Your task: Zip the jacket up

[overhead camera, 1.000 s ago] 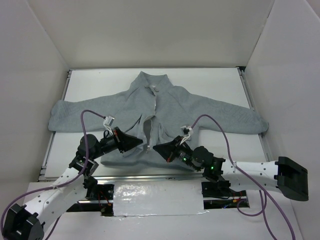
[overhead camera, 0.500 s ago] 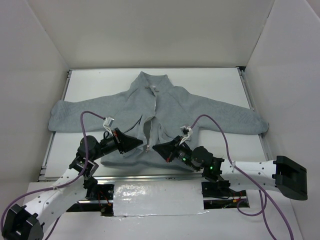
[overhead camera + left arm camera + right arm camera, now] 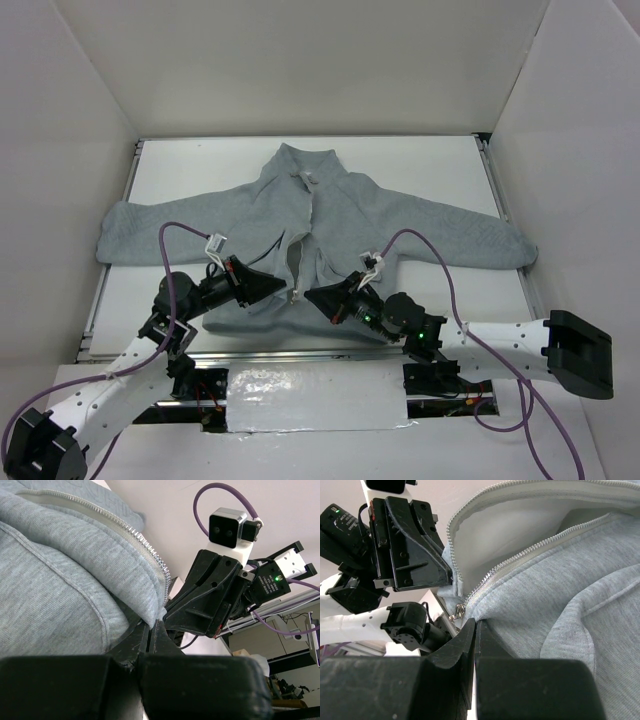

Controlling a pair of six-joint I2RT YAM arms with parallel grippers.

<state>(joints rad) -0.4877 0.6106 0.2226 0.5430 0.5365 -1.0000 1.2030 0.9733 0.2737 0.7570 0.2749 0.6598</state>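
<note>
The small light-grey fleece jacket [image 3: 400,225] lies flat on the white counter [image 3: 440,160], collar toward the top of the frame, hem at lower centre. There the left pincer [image 3: 257,284] and right pincer [image 3: 309,297] are each clamped on the hem, either side of the pale zipper [image 3: 312,205], which runs up-frame away from both. Its metal pull [image 3: 456,613] sits between them, seemingly nearer the right arm.

Top view: jacket [image 3: 345,215] hem [image 3: 290,293] mostly in view below left gripper and right gripper [image 3: 309,296]. Zipper pull [image 3: 456,613] small, partly occluded. Wrist views crop jacket.

Bare tabletop [image 3: 420,160] strip (beyond jacket [image 3: 350,215] collar)
</note>
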